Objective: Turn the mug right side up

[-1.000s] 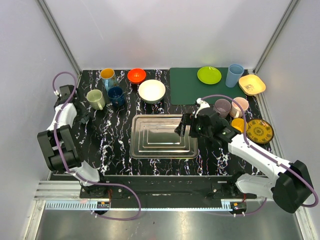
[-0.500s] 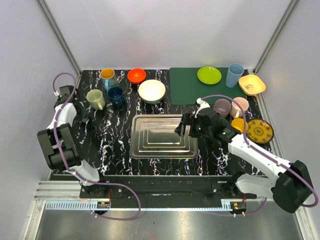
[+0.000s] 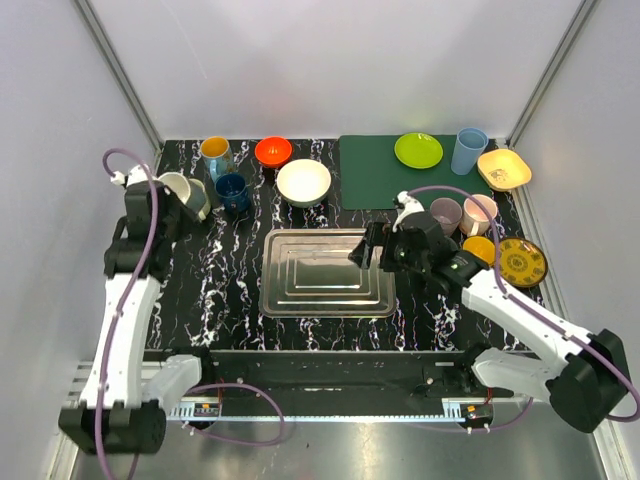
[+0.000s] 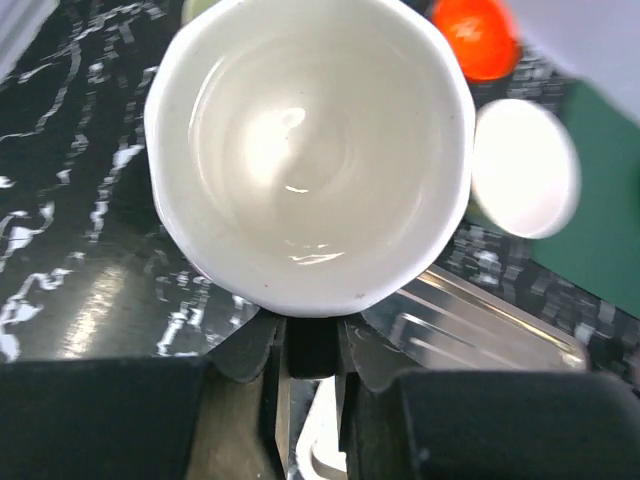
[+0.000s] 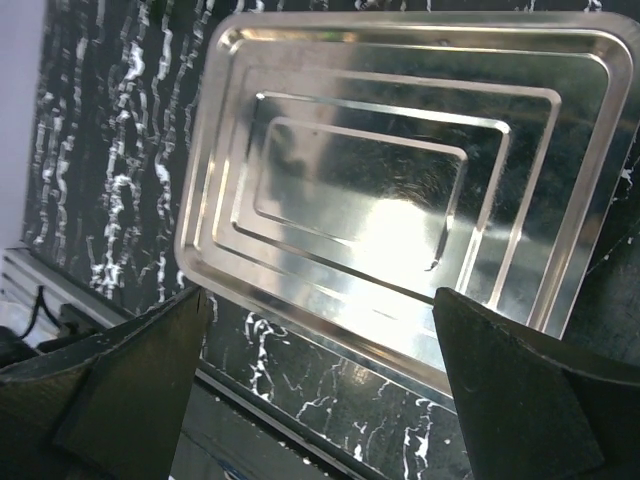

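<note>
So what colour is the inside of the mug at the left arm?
Glossy white inside the ceramic mug, clearest in the left wrist view.

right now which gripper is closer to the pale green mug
Left. The left gripper is shut on another mug near the pale green one; the right gripper hangs open over the metal tray, far to the mug's right.
</note>
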Tool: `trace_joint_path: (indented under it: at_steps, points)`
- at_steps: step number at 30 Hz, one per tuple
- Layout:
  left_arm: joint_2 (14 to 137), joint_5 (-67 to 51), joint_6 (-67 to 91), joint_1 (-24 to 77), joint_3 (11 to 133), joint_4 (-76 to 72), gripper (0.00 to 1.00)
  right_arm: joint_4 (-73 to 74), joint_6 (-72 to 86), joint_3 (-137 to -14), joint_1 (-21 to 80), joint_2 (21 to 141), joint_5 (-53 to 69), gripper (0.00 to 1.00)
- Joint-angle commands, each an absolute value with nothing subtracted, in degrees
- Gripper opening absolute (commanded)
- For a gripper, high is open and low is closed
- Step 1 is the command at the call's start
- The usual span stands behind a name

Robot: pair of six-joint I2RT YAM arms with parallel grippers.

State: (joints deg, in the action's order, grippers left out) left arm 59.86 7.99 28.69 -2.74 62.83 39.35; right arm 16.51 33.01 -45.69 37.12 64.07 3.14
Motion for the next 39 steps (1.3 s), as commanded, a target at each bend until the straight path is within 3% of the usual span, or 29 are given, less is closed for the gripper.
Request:
trace_joint_path:
  at_steps: [1,4,7,8,12,14,19,24,31,35,39]
  points:
    - [45.75,5.38,35.06,1.66,63.55,37.71,0.0,13.37,36.03,-47.82,37.0,58.02,5.87,0.98]
    - [40.1,-7.61,41.03,5.53,59.95,31.4,0.0,7.49,38.31,-47.37,37.0,56.43,15.79,0.98]
    - [35.62,-23.08,53.4,9.13,50.3,11.67,0.0,-0.07,44.72,-46.85,37.0,57.13,24.94,0.93]
    - [34.9,-28.16,57.27,10.97,44.79,-1.97,0.0,-7.14,49.17,-46.24,37.09,57.13,26.96,0.91]
    - [35.24,-32.96,68.28,16.51,39.29,-23.36,0.0,-22.83,58.87,-41.58,37.0,57.3,36.02,0.74]
    - [35.94,-33.48,68.2,20.45,39.03,-28.18,0.0,-25.13,60.11,-41.57,37.09,57.39,37.09,0.74]
    - [40.32,-32.44,69.43,27.14,37.71,-37.06,0.0,-24.53,58.1,-44.47,37.44,59.23,39.99,0.84]
    - [45.87,-30.76,69.79,31.37,37.35,-40.52,0.0,-27.15,58.09,-45.0,37.35,62.75,36.93,0.72]
    - [48.43,-29.54,67.77,33.49,37.88,-39.03,0.0,-37.44,58.72,-43.94,37.44,62.58,32.61,0.65]
    - [48.6,-27.17,66.62,33.49,38.06,-36.22,0.0,-36.48,57.22,-46.22,37.35,63.37,35.93,0.64]
    - [48.6,-22.51,65.48,33.49,38.14,-33.58,0.0,-31.64,54.32,-45.97,37.44,61.54,36.23,0.72]
